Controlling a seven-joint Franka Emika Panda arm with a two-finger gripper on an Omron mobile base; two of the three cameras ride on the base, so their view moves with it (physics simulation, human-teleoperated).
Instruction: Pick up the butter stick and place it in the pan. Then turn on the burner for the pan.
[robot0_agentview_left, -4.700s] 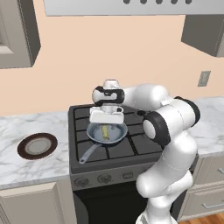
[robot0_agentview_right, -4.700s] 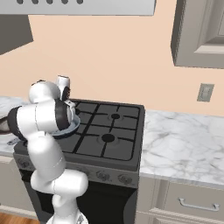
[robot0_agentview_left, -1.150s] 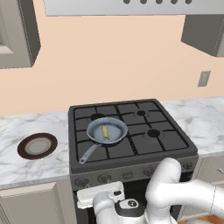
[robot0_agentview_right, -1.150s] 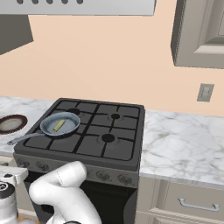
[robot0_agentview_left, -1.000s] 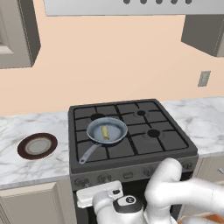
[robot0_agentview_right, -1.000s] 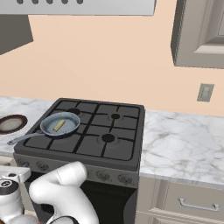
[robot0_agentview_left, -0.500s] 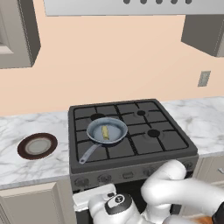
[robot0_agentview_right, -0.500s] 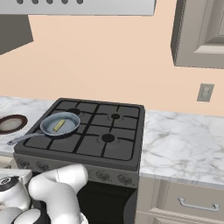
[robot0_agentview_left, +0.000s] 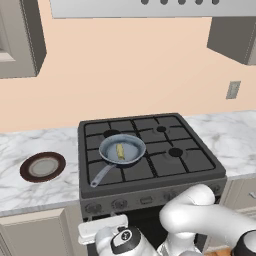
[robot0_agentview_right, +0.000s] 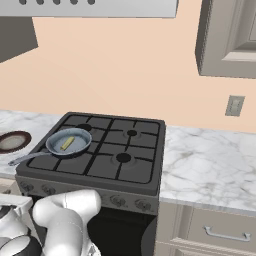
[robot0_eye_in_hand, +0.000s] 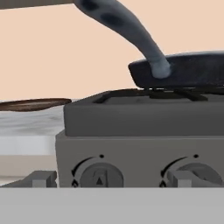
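With the butter stick (robot0_agentview_left: 120, 150) lying in the pan (robot0_agentview_left: 123, 148) on the stove's front-left burner, the gripper (robot0_eye_in_hand: 111, 181) is facing the leftmost knob (robot0_eye_in_hand: 98, 174) (jaws apparently parted, fingers flanking it), risking twisting the wrong burner's control

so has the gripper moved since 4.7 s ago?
Yes. It was over the pan then; now it has dropped in front of the stove's knobs, below the cooktop.

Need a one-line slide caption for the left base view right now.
Butter stick lies in the pan on the stove; arm lowered before the knobs.
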